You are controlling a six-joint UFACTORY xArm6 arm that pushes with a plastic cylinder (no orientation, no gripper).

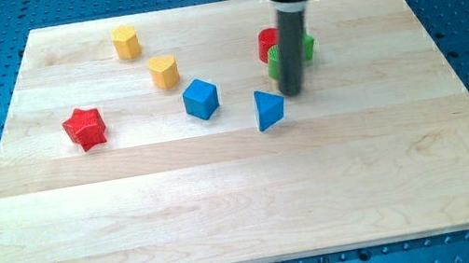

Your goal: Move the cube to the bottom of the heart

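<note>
- The red star point(85, 127) lay far to the view's left of the blue cube point(200, 98).
- The yellow heart point(165, 71) sat just up-left of the cube.
- My tip point(292, 93), a bare rod without fingers and holding nothing, stood right of the cube.

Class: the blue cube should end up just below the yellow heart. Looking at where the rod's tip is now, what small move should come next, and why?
Probably slide my tip toward the view's left and slightly down, passing below the blue triangle, to get under the blue cube. The cube sits right of and below the yellow heart.
</note>
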